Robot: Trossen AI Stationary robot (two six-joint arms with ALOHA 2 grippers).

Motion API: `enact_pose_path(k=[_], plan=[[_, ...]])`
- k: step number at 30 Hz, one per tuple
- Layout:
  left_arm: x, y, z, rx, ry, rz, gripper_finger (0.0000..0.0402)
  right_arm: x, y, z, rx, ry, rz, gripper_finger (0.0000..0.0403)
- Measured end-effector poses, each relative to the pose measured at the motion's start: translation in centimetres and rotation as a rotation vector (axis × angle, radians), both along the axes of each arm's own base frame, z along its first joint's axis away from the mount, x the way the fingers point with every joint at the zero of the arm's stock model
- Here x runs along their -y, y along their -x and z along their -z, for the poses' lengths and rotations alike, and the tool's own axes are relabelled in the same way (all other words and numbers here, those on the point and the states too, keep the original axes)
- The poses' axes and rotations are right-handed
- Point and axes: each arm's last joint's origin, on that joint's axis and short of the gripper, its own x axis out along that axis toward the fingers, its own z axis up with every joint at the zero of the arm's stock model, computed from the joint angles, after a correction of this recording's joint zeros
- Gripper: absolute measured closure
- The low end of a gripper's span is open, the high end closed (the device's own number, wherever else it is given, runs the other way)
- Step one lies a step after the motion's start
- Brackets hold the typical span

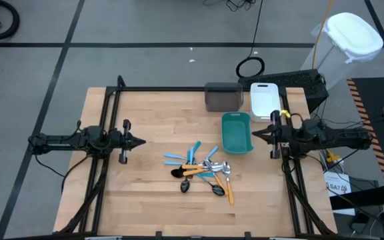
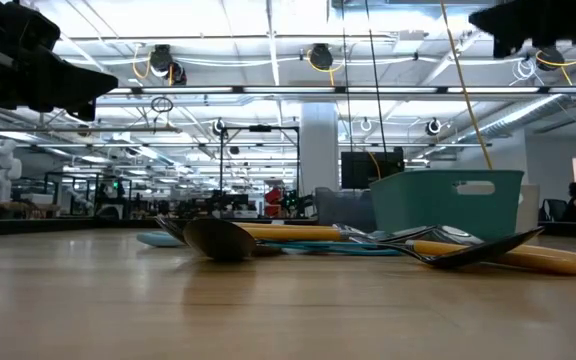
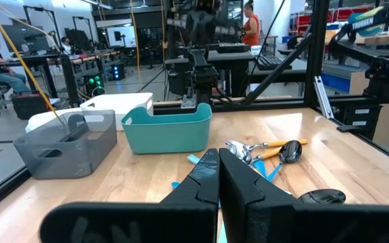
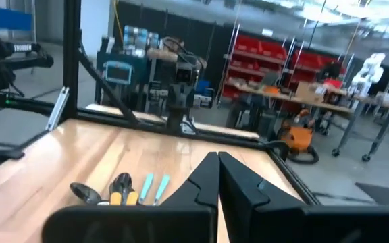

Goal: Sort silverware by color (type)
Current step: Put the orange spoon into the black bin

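1. The silverware (image 1: 202,173) lies heaped at the table's front centre, unsorted — handles fanned in every direction, so no single long axis.
2. The left gripper (image 1: 141,141) and right gripper (image 1: 255,135), both pinched shut and empty, face the pile from either side, neither clearly nearer.
3. The teal bin (image 1: 236,131) stands beside the right gripper.
4. Overlapping utensils hide one another — an exact count is uncertain.
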Motion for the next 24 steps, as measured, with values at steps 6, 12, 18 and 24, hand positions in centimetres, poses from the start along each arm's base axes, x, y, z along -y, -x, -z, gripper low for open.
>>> enact_pose_path(k=[6, 12, 18, 24], plan=[[0.0, 0.0, 0.0, 0.0, 0.0, 0.0, 0.0401, -0.1, -0.8, -4.7, -0.096, -0.007, 0.0, 0.0402], [0.0, 0.0, 0.0, 0.0, 0.0, 0.0, 0.0401, -0.2, -2.0, -8.4, -0.16, -0.04, 0.004, 0.0402], [0.0, 0.0, 0.0, 0.001, 0.0, 0.0, 0.0401, -0.3, -3.2, -12.2, -0.16, -0.041, 0.004, 0.0402], [0.0, 0.0, 0.0, 0.0, 0.0, 0.0, 0.0401, -0.4, -4.4, -15.0, -0.214, -0.107, 0.014, 0.0403]])
